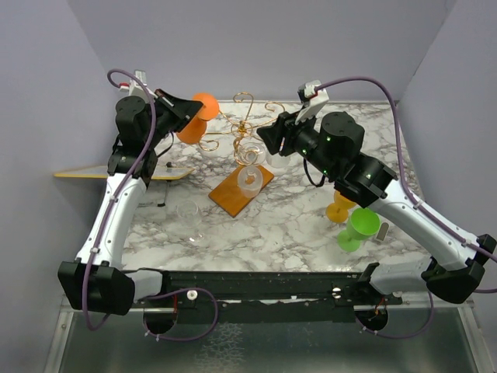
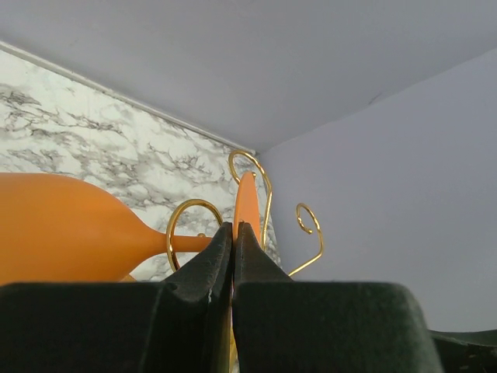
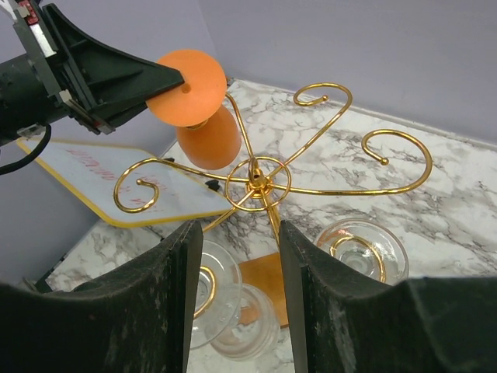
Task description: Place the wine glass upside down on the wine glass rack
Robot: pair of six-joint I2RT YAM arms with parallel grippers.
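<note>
The wine glass is orange: its foot disc (image 1: 206,104) is up and its bowl (image 1: 190,130) hangs below, tilted. My left gripper (image 1: 186,111) is shut on the rim of the foot (image 2: 247,203). In the left wrist view the stem (image 2: 194,242) crosses a gold scroll loop (image 2: 189,208) of the wine glass rack (image 1: 245,132). The rack stands on an orange-brown wooden base (image 1: 233,196). My right gripper (image 1: 266,140) is open and empty, held still just to the right of the rack's central hub (image 3: 258,183). The right wrist view also shows the orange foot (image 3: 186,87) and bowl (image 3: 210,140).
Two clear glasses (image 3: 361,252) (image 3: 213,287) hang upside down on the rack. Another clear glass (image 1: 189,217) stands on the marble table at front left. A green glass (image 1: 359,227) and a yellow-orange glass (image 1: 340,208) stand at the right. A yellow-edged board (image 1: 116,172) lies at the left.
</note>
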